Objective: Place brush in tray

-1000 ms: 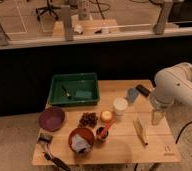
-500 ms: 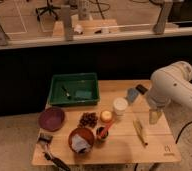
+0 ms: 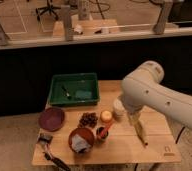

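swung leftward since a second before, the arm (image 3: 154,92) had come in from the table's right edge and loomed over its right half, covering part of the cup (image 3: 118,106); nothing else on the table (image 3: 159,150) had shifted. its gripper sat tucked under that white bulk, near the cup and the stick (image 3: 140,132), not plainly showing. the jaws were spread wide, with nothing in them.

the tray (image 3: 56,100) stood at the back left, with a small dark tool and a green pad inside. the brush (image 3: 51,152) lay well apart from it at the front-left corner, head near the dish (image 3: 51,118), handle running out towards the table's front edge.

the risks, as i judged them: the arm had to cross the crowded middle to reach that corner. the bowl (image 3: 81,140) stood just beside the brush, and a low sweep could knock it, the dish or the cup. the brush lay flat and thin, so a grab set a little off could close on air — or nudge it over the edge. the stick, nearer the gripper, could be taken in error.
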### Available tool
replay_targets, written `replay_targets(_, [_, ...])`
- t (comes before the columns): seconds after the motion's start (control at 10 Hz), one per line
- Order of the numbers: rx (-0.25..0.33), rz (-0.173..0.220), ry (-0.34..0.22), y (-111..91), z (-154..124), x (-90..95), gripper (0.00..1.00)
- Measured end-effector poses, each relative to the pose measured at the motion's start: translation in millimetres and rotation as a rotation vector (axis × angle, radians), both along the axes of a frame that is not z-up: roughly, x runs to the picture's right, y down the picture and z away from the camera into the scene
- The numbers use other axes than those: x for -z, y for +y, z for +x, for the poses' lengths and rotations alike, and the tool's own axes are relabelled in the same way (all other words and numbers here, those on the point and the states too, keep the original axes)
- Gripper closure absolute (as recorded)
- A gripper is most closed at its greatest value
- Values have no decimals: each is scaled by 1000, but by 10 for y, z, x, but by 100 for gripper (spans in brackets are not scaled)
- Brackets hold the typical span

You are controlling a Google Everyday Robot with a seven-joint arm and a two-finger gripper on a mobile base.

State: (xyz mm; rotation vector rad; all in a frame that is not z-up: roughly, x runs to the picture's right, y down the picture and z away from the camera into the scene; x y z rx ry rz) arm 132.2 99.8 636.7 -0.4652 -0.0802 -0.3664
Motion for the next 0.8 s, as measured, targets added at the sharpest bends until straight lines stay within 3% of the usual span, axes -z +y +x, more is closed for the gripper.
replay_targets(0.2, [121, 14, -81, 106, -517, 167, 20])
replay_targets(0.4, [211, 12, -140, 216, -798, 274, 20])
replay_targets(0.8, [210, 12, -140, 213, -800, 275, 20])
